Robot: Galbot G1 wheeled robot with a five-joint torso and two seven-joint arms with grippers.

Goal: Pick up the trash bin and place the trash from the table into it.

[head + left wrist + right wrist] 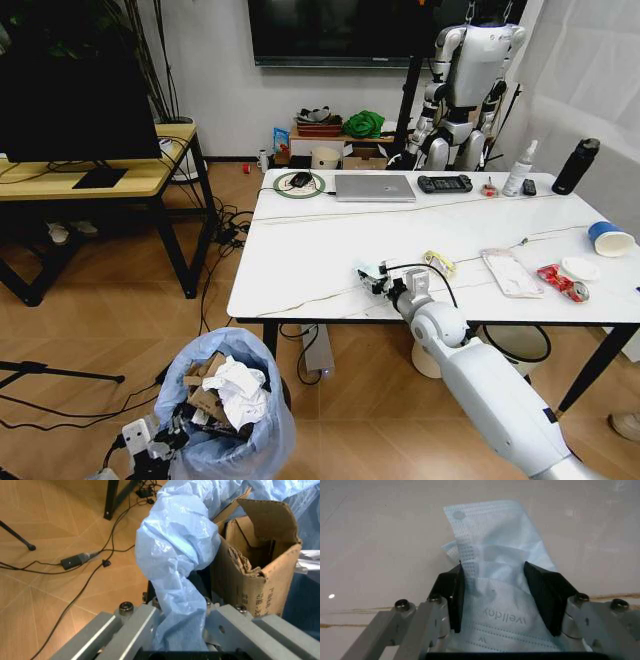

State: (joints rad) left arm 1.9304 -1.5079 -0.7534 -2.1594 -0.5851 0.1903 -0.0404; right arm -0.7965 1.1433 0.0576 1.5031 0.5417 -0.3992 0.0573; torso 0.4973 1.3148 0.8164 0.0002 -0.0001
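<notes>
The right gripper [495,592] pinches a face mask [492,547] near the table's [320,260] front edge. Squeeze tight before lifting. The left gripper [181,630] clamps the bin's [225,420] bag.

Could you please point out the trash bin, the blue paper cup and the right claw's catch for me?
trash bin [262,432]: head view, on the blue bag's bulging side.
blue paper cup [609,238]: head view, on its blue wall.
face mask [492,551]: right wrist view, on the pleated part beyond the right claw [495,598].
</notes>
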